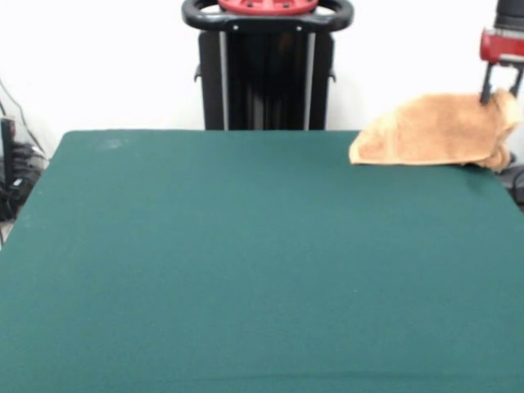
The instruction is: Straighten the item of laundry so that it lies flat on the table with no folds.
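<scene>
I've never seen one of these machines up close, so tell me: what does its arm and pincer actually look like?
Only the arm's end shows, at the upper right: a dark cylindrical part above a glossy red block. Below that, the pincer is thin, black and stick-like. Behind the table stands a black pedestal topped by a red and black ring.

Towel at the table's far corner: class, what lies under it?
Under the towel is the green table; its lower edge rests there, while the pincer lifts one end. The tabletop beneath and any folds underneath are covered.
</scene>
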Robot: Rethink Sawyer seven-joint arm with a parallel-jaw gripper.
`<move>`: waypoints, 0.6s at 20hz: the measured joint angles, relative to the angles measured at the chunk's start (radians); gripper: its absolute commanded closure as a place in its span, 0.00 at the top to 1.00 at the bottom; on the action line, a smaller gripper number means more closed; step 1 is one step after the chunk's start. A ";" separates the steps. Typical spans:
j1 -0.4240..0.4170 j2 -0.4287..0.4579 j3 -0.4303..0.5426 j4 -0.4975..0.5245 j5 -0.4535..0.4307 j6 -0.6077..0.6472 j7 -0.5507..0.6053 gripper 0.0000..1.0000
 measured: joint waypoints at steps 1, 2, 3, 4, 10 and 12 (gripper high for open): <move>0.014 0.004 -0.014 -0.006 0.000 -0.002 0.000 0.00; 0.022 0.006 -0.023 -0.009 0.000 -0.004 0.000 0.00; 0.028 0.008 -0.030 -0.012 0.000 -0.007 0.000 0.00; 0.035 0.009 -0.037 -0.014 0.002 -0.008 0.000 0.00; 0.069 0.006 -0.092 -0.017 0.025 -0.015 0.000 0.00; 0.066 -0.007 -0.094 -0.016 0.026 -0.015 0.000 0.00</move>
